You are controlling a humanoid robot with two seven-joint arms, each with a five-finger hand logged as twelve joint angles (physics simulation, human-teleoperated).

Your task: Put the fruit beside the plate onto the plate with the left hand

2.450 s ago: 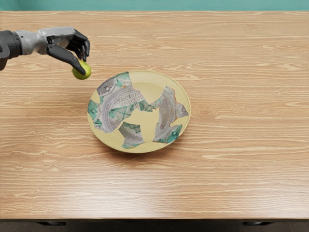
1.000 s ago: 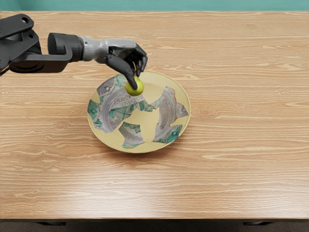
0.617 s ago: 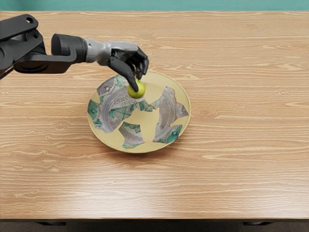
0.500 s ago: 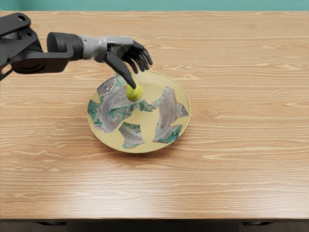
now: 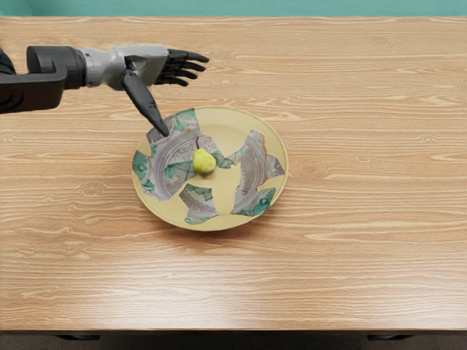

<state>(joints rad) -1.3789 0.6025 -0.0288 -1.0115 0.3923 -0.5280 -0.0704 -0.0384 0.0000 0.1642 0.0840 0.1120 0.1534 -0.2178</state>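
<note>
A small yellow-green fruit [image 5: 203,161] lies on the yellow plate [image 5: 222,125] with grey and green patches, near the plate's middle. My left hand [image 5: 162,82] hovers above the plate's upper left rim, arm coming in from the left edge. Its fingers [image 5: 185,64] are spread wide and hold nothing; the thumb points down toward the rim. The hand is apart from the fruit, up and to the left of it. The right arm does not show.
A wooden table [image 5: 365,219] carries the plate. A teal wall runs along the top edge, and the table's front edge runs along the bottom.
The left hand carried the fruit from beside the plate over it, spread its fingers and let go. The fruit dropped onto the plate, and the hand has drawn back up and left.
</note>
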